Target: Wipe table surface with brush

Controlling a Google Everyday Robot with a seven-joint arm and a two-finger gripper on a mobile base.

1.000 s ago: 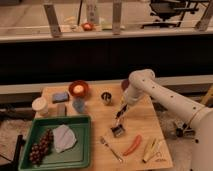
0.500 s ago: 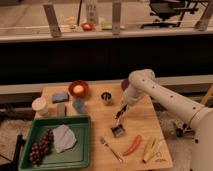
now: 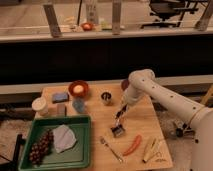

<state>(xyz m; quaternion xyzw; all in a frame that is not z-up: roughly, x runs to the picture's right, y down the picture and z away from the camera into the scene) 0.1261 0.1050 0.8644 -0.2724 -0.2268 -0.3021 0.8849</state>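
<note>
Tan wood shows across the tabletop point(image 3: 145, 117), and the brush point(image 3: 118, 129) stands steeply near its middle. Its head is down on the wood, and its thin dark handle rises, leaning slightly away from the tray, into the tool point(image 3: 121, 112), which is clamped on the handle's top. The green tray point(image 3: 88, 145) at the front corner holds dark grapes point(image 3: 40, 148) and a pale cloth point(image 3: 63, 138). The red bowl point(image 3: 72, 86) holds something pale and round. A metal cup point(image 3: 106, 97) stands nearby; what it holds is hidden.

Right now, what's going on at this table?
The robot is reaching over the table surface. Its gripper holds the brush by the handle, with the bristle head down on the wood near the middle. A fork and a green tray with grapes sit nearer the front.
</note>
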